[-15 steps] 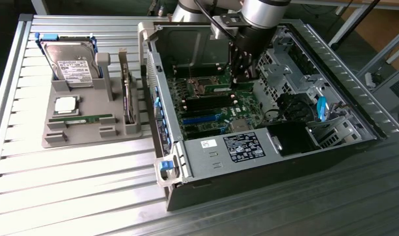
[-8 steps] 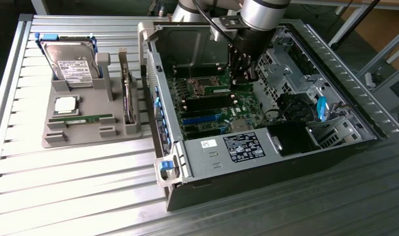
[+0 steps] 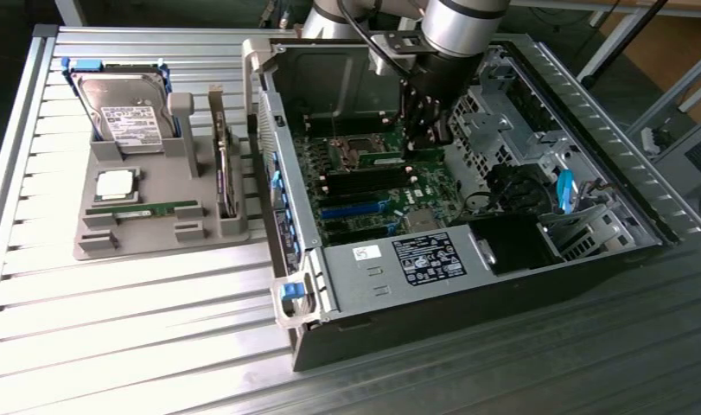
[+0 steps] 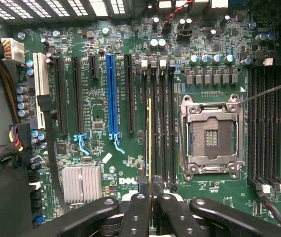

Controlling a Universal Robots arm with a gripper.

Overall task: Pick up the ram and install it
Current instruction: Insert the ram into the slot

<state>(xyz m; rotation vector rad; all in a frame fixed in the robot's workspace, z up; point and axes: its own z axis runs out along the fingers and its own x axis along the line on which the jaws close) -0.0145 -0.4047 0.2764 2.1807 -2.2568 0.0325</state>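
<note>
Ram [image 4: 150,143]: thin, light, stiff, fragile; edge-on at frame centre, pinched by gripper [image 4: 150,190] along its top edge.

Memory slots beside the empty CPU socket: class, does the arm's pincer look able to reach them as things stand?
Probably yes. The case stands open, and the pincer, shut on the ram, hangs right over the memory slots with nothing seen between them.
</note>
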